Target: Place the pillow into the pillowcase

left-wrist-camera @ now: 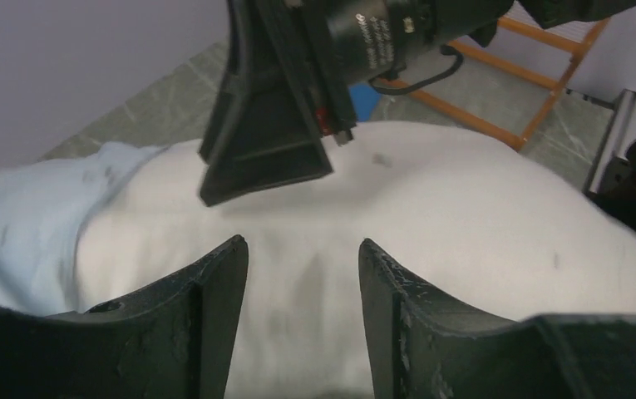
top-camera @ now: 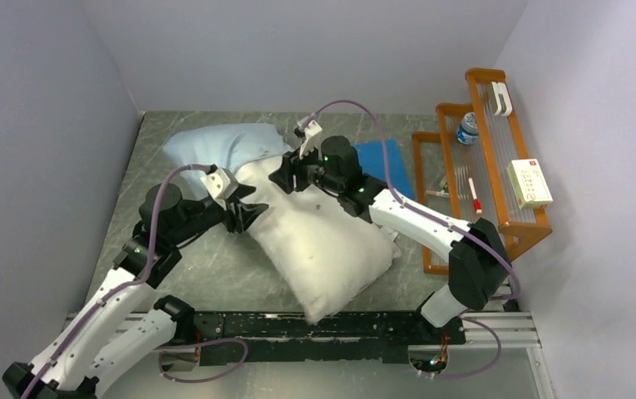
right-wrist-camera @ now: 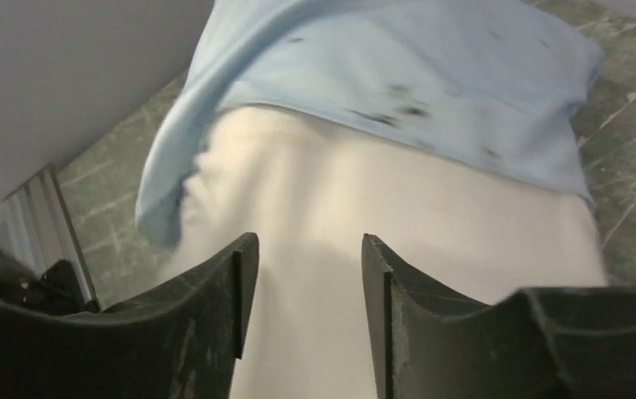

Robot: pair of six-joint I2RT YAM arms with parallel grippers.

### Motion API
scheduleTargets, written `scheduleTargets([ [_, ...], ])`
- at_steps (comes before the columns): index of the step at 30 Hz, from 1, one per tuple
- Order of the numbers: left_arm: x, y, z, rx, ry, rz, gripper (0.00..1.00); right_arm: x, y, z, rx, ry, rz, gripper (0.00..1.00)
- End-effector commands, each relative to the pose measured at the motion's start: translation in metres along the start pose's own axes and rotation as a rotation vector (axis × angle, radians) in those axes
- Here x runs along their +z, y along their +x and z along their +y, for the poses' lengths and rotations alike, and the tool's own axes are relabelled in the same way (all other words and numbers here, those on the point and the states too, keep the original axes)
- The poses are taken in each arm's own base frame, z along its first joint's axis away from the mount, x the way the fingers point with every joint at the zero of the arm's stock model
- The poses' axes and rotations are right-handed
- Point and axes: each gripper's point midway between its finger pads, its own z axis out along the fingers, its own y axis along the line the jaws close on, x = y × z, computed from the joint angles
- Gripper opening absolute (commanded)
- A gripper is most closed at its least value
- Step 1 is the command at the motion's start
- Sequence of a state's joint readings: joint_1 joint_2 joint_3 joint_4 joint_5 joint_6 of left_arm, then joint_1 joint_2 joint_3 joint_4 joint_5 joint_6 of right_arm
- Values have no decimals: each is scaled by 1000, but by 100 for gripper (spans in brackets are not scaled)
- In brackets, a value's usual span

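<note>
Left pincer point(left-wrist-camera: 302, 246) half-spread — empty, over pillow point(left-wrist-camera: 480, 216)

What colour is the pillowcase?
The pillowcase is light blue, clearest in the right wrist view.

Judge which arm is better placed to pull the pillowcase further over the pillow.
Probably right: the right gripper has open fingers facing the pillowcase hem across the pillow. The left gripper faces bare pillow, hem off to its side.
</note>
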State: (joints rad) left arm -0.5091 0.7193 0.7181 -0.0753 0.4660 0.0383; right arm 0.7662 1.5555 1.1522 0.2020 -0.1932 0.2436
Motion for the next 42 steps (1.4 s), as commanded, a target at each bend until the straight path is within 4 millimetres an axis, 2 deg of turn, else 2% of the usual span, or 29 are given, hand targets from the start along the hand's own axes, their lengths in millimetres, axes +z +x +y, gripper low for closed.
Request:
scheduleTargets([
  [1,-18,-33,19,-9,-158,-23,59,-22,-10,15,-66,-66,89,57],
  [2,-20,-38,27,-16,-207,-24,61,-27,-10,16,-60,-58,104,60],
  [6,-29,-47,71,-33,-449,52,71,-48,-24,14,-12,-51,93,84],
  [10,-24,-37,110,28,-612,185,74,-52,-35,-5,10,-3,81,97],
  [13,-13,-31,131,53,-672,283,76,-43,-26,-23,48,-12,123,100],
  [17,10,-13,138,79,-624,397,86,-31,-10,-44,120,-35,171,100],
  [22,33,11,141,126,-551,467,83,-30,15,-61,158,-26,217,99],
  [26,46,27,150,146,-548,511,81,-33,33,-61,173,-33,237,99],
  [30,60,45,146,140,-488,525,88,-36,45,-61,182,-33,248,99],
  [33,65,57,153,158,-508,525,91,-36,54,-64,181,-21,271,100],
  [37,69,77,164,172,-545,577,89,-38,57,-66,177,-15,271,100],
  [42,75,81,181,203,-619,561,84,-40,66,-63,188,-32,281,100],
])
